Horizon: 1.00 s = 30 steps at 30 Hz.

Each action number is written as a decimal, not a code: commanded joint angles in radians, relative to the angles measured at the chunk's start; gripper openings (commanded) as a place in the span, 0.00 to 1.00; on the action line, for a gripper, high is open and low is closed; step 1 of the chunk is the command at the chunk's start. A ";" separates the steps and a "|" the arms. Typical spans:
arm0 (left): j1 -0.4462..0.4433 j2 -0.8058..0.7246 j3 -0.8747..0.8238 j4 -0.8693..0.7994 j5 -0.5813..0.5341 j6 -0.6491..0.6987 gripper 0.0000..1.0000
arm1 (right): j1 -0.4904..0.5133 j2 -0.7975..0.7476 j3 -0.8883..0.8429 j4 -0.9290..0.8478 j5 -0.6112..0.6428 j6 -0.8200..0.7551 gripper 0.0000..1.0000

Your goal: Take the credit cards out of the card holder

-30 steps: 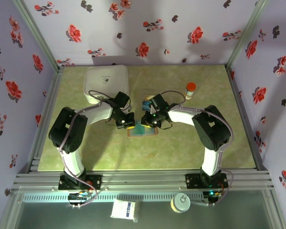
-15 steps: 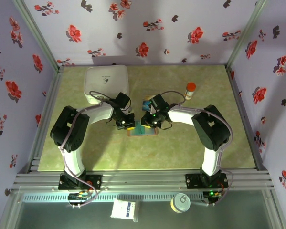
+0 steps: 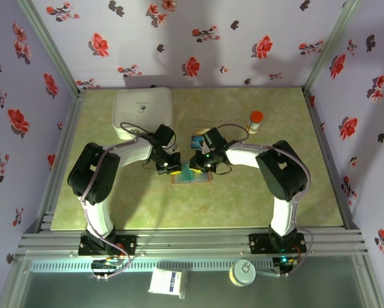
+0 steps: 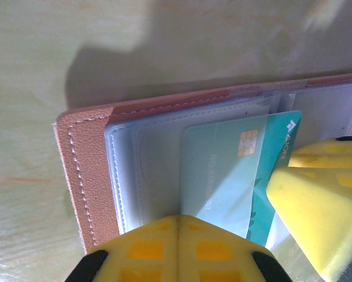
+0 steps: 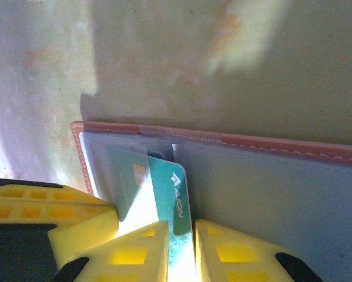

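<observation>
Teal card point(image 4: 223, 170): thin, stiff plastic, light and slick on both faces. I judge it flexes a little but will not crease, and it slides easily once the sleeve lets go. The only usable hold is the free short edge, so pinch across the thickness and pull in line with the pocket.

Location: the card sits partly out of a cloudy clear sleeve in the holder point(image 4: 87, 170), chip end under the film, logo end bare.

My right hand point(image 5: 180, 235) is closing on that bare end, its fingers still apart. The grip will be narrow, so there is a slip risk if the sleeve drags.

Holder: open flat on the worktop point(image 3: 243, 199), tan leather rim with grey-blue sleeves inside. It is soft and light, and would likely lift with the card if not pinned. I cannot tell whether more cards lie behind this one.

My left hand point(image 4: 177, 226) has its fingers pressed together, tips down on the holder's other half. I judge it is acting as a hold-down.

Further off stand a white box point(image 3: 143, 110) and a red-capped bottle point(image 3: 256, 120), both well apart from the work.
</observation>
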 commanded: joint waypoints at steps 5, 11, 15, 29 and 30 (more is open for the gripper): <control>-0.008 0.002 0.009 -0.052 -0.020 0.008 0.00 | -0.003 -0.030 -0.023 0.064 -0.053 0.030 0.17; -0.008 0.007 0.010 -0.053 -0.022 0.011 0.00 | -0.006 -0.037 -0.041 0.076 -0.051 0.029 0.14; -0.008 0.012 0.007 -0.052 -0.023 0.011 0.00 | -0.016 -0.047 -0.055 0.073 -0.039 0.025 0.10; -0.007 0.013 0.007 -0.056 -0.027 0.017 0.00 | -0.056 -0.127 -0.058 -0.083 0.050 -0.064 0.07; -0.007 0.014 0.007 -0.056 -0.027 0.016 0.00 | -0.056 -0.133 -0.050 -0.103 0.063 -0.071 0.06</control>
